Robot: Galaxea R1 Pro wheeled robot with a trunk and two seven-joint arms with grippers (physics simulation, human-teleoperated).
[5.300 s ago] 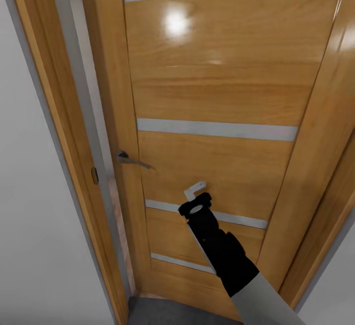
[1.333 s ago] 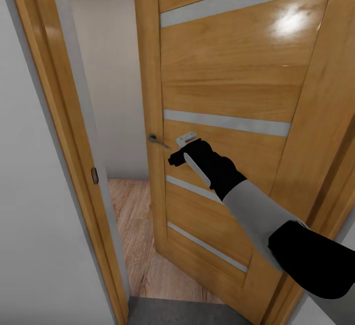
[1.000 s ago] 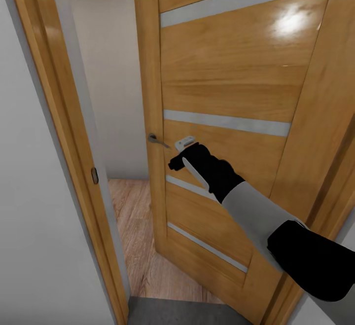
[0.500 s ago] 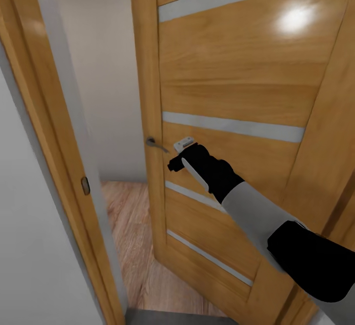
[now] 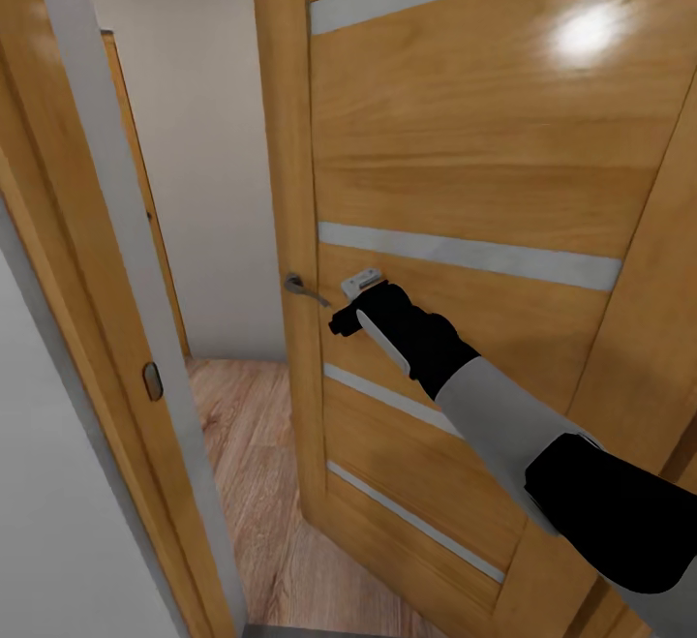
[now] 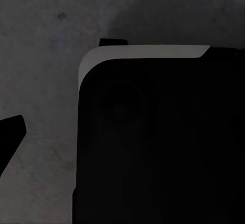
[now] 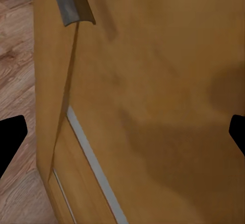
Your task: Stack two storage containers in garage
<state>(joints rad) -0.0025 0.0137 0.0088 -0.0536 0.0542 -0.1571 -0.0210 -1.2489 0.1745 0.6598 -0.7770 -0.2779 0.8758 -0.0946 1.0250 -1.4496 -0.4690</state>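
The storage containers are out of view. My right gripper (image 5: 350, 301) rests against the orange-brown wooden door (image 5: 465, 135), just beside its metal lever handle (image 5: 302, 288). In the right wrist view the right gripper (image 7: 122, 132) is open, its black fingertips far apart over the door panel (image 7: 163, 96), with the handle (image 7: 71, 4) close by. The left wrist view has one black fingertip (image 6: 10, 134) of my left gripper (image 6: 122, 137) above the dark grey concrete floor (image 6: 46, 40), with a black part of my own body (image 6: 153, 142) in front.
The door stands partly open. Through the gap lie light wood plank flooring (image 5: 252, 464), a white wall (image 5: 203, 135) and another wooden frame (image 5: 140, 193). The door frame (image 5: 87, 260) with its strike plate (image 5: 152, 381) is close at the left.
The door has swung wider open with my right gripper moving from low on the panel up beside the handle. The view has since shifted forward, showing more plank floor.
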